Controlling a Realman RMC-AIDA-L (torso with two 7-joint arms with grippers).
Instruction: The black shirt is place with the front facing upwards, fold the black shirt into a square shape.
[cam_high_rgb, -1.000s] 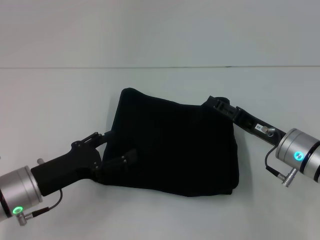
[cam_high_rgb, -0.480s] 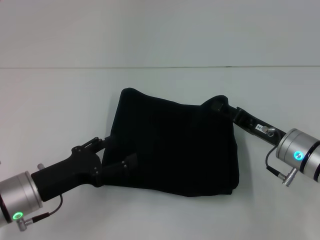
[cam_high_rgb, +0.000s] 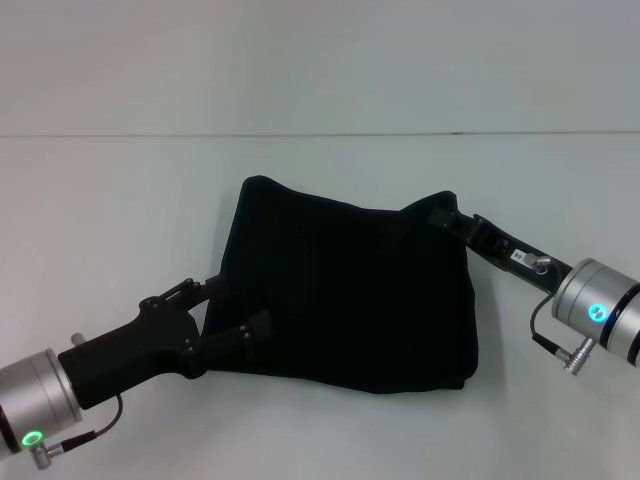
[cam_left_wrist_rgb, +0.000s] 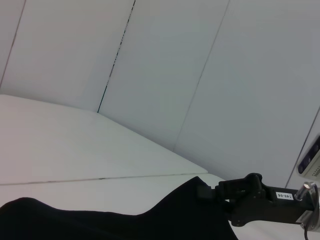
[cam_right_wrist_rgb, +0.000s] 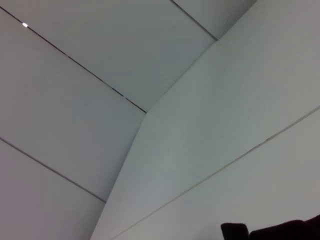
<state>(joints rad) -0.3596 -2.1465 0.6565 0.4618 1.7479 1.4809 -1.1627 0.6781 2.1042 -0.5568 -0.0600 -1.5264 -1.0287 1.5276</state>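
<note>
shirt: the shirt (cam_high_rgb: 345, 295) lies mid-worktop (cam_high_rgb: 120, 200), already folded to a rough four-sided block, plain black side up; no lettering shows.
long axis: the block runs a little wider across than deep, and its far edge slopes down from the left corner before rising to a peak at the right corner.
left tool: the left tool (cam_high_rgb: 225, 325) is at the shirt's near left corner, fingers at or under the hem; black on black, but they are apart, not clamped.
right tool: the right tool (cam_high_rgb: 440, 213) is at the far right corner, where the cloth rises to a small peak against it. That looks like a grip, with the fingers nearly shut on the cloth.
key relation: the two tools sit on opposite corners, with the shirt lying between them along that diagonal.
nearer arm: each arm touches its own corner; neither is nearer.
judgement: the next move likely turns on that diagonal, squaring the sloping far edge.
</note>
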